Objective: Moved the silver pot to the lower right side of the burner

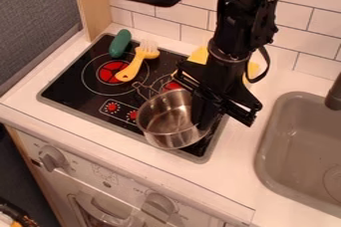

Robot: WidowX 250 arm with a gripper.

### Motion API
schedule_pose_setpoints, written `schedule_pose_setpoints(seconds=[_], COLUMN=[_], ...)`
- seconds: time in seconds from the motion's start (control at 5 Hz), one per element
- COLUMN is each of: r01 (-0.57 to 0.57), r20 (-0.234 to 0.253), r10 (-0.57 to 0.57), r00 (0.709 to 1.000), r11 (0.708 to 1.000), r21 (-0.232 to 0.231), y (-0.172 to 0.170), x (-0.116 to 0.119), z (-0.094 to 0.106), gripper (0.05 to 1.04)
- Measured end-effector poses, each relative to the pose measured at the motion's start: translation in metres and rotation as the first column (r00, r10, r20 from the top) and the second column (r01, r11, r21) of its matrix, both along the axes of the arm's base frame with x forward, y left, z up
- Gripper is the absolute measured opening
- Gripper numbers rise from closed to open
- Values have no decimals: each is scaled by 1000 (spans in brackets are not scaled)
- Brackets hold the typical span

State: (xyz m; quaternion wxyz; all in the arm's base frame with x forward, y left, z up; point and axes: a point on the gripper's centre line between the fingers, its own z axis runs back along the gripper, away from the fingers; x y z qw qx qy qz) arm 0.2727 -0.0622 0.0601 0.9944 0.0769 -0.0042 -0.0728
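Across the white counter, the black toy cooktop lies with the gray sink basin off its 4 o'clock. Pot station: silver saucepan at the cooktop's 5 o'clock, open top up, close to the front edge; wire handle toward the pan's 11. Red burner center just past the pan's 12.

Step in hand, as judged: settling the pan at lower right. Keep it level, let you its base meet the glass before you let go, and stop short of the raised rim; caught there, it could tip. Lift straight up afterward so you don't drag the wall.

Gripper: at the pan's 3 o'clock, against or just beside the wall. Apart, together or clamped on it: you cannot tell. Green cucumber: cooktop's 12, clear of your work.
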Motion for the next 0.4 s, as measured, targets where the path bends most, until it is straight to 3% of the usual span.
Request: schedule_pose_setpoints(seconds=[0.2,0.4], r01=[29,36], r20=[-13,-13], r10=[-28,-36], r00=[1000,999], r11=[999,999], r21=[16,12], y=[-3,-5], x=[4,6], z=[2,7], gripper=[252,497])
